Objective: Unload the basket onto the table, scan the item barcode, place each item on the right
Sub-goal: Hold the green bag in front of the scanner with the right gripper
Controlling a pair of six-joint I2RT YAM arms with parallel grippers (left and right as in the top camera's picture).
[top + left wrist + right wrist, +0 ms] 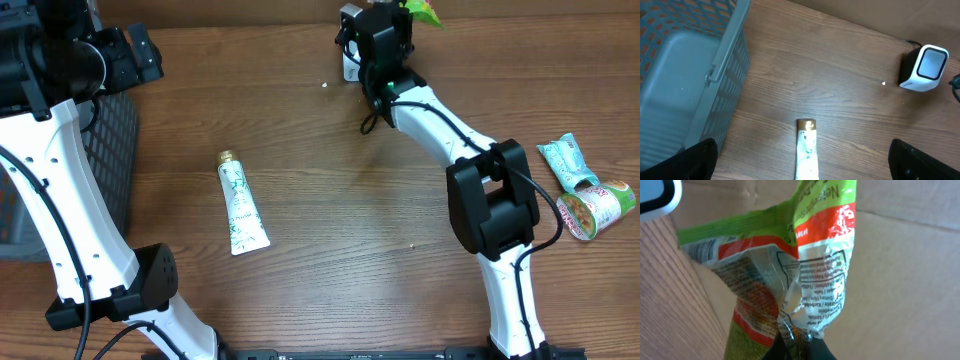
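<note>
Two arms reach over the table [340, 220]. Nearest, a white tube [241, 208] lies left of centre, with two pouches [590, 190] at the right edge. Farther back, the left gripper [140, 58] hangs wide open above the grey basket [112, 150]. At the far edge, the right gripper [800, 342] is clenched on a green-and-red packet [790, 265] beside the scanner [923, 68].

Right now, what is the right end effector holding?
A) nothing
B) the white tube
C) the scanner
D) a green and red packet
D: the right end effector is pinched shut on the crumpled green and red packet, while the white tube lies loose on the table.
</note>
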